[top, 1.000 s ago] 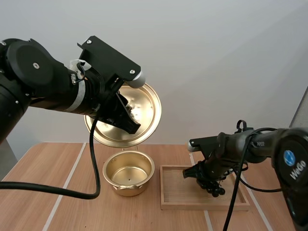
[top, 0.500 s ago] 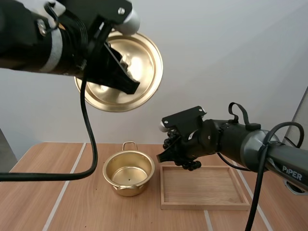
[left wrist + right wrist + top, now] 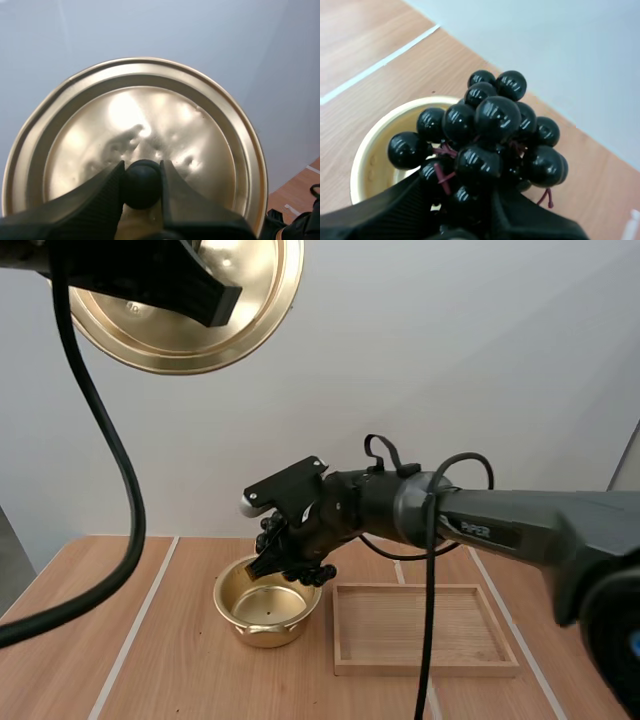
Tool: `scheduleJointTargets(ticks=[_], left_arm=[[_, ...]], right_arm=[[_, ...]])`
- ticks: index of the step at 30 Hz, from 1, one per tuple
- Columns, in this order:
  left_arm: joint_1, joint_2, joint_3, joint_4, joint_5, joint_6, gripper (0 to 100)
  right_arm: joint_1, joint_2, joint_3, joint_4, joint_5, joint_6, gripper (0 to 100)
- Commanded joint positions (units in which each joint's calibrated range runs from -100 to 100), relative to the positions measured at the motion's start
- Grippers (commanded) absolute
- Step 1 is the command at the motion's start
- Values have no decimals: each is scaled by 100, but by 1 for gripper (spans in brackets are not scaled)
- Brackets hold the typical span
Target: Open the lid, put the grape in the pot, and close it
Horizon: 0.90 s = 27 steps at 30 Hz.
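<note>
Up from the tray (image 3: pixel 425 668), our right claw (image 3: pixel 465 200) now pinches grapes (image 3: pixel 490 130) over the pot (image 3: pixel 262 632); left claw (image 3: pixel 142 175) clamps the lid (image 3: pixel 150 110); we lower, release.

The high camera sits behind and above the arm bases. It faces forward and down across the wooden table (image 3: pixel 100 640) from well back, taking in the pot (image 3: pixel 267 605), the tray (image 3: pixel 425 640) and the lid (image 3: pixel 180 310) held high. The left wrist camera rides just behind the left gripper (image 3: pixel 142 172) and looks along it at the lid's knob side from very close, with a pale wall beyond. The right wrist camera looks down past the right gripper (image 3: pixel 465 205) at the grapes (image 3: pixel 490 135), very near, over the pot. The high and left wrist views share the lid; the high and right wrist views share grapes, pot and tabletop.
</note>
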Motion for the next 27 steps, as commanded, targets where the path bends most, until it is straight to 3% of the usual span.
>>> scheduleJointTargets(ticks=[1, 3, 4, 7, 8, 9, 16, 23, 27], left_arm=[[-19, -45, -50, 57, -60, -89, 0], [-19, -38, -50, 72, -60, -160, 0], [-19, -38, -50, 72, -23, -160, 0], [-19, -38, -50, 72, 59, -160, 0], [-19, -38, -50, 72, 120, -160, 0], [-19, -38, -50, 72, 139, -160, 0], [-19, -38, -50, 72, 139, -160, 0], [-19, -38, -50, 72, 135, -185, 0], [-19, -38, -50, 72, 135, -253, 0]], right_arm=[[132, 595, -252, 24, -113, -31, 0], [138, 736, -297, 35, -113, -31, 0], [138, 844, -313, 35, -96, -31, 9], [138, 901, -313, 56, -113, -31, 60], [138, 901, -313, 239, -170, -31, 94], [138, 876, -313, 297, -236, -31, 100], [138, 588, -313, 321, -126, -31, 100], [138, -240, -313, -18, 948, -31, 99], [2, -809, -313, -36, 1754, 84, 8]])
